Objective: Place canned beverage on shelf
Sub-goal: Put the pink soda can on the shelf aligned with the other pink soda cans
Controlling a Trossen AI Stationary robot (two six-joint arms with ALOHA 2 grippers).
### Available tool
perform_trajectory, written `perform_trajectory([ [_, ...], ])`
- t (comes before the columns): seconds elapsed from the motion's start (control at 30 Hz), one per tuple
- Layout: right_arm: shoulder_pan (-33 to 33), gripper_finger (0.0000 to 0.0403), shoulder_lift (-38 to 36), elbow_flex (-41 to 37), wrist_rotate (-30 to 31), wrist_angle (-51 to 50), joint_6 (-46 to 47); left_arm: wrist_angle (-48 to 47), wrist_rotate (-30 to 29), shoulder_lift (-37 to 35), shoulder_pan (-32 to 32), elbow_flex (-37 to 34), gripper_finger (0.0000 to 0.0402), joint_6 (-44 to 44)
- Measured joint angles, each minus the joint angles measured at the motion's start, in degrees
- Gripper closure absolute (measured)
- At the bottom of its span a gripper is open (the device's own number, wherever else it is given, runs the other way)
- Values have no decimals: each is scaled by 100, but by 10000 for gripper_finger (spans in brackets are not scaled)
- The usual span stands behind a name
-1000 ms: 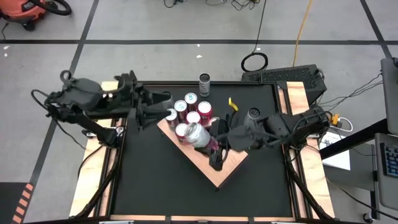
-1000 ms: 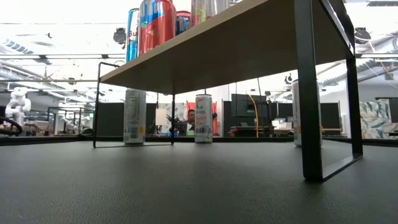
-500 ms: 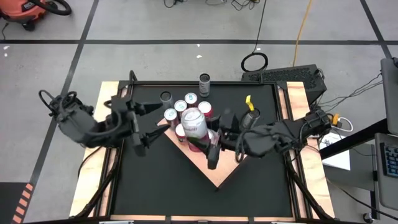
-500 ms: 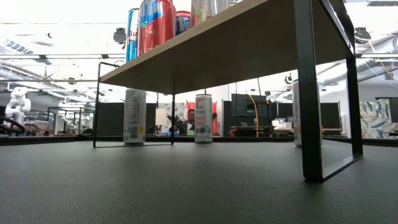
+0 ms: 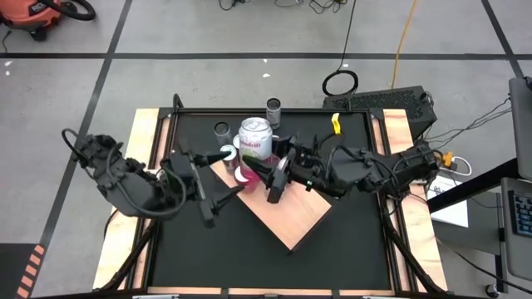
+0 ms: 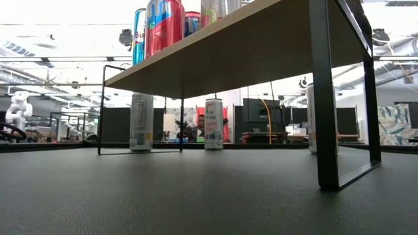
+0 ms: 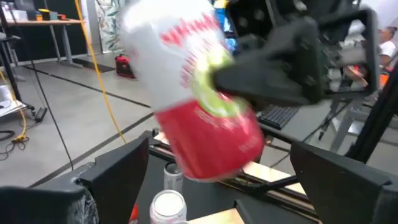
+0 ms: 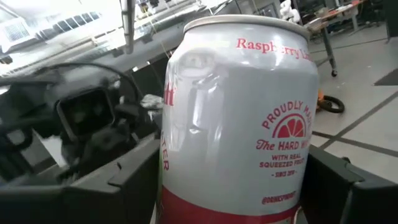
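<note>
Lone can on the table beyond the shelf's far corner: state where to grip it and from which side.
Grip the lone can across its mid-body, level, probably from the right. It stands upright with its round wall exposed there, while the shelf lies on its near side. The right tool holds a white-and-red can; the left tool is open.

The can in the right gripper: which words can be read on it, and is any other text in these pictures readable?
On the can held by the right gripper:
"Raspberry L", cut off at the edge
"PROUDLY MA", cut off
"The HARD W", cut off
"WITH REAL SQUEEZED FRUIT"
The smallest line below that is too small to read.
In the left wrist view the same can's red lettering is blurred.
The cans on the shelf and the cans behind it: print not readable.
</note>
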Motion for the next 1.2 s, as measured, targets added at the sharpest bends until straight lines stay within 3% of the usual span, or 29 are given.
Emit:
perform_trajectory([
  [0.67, -60, 126, 21, 9, -29, 37, -316, 898, -37, 469, 578, -2, 11, -158],
  [1.0, -69, 126, 37, 7, -32, 70, -346, 835, -637, 289, 485, -11, 11, 432],
  [1.2, -92, 126, 35, 7, -33, 77, -425, 833, -324, 253, 459, -11, 11, 179],
])
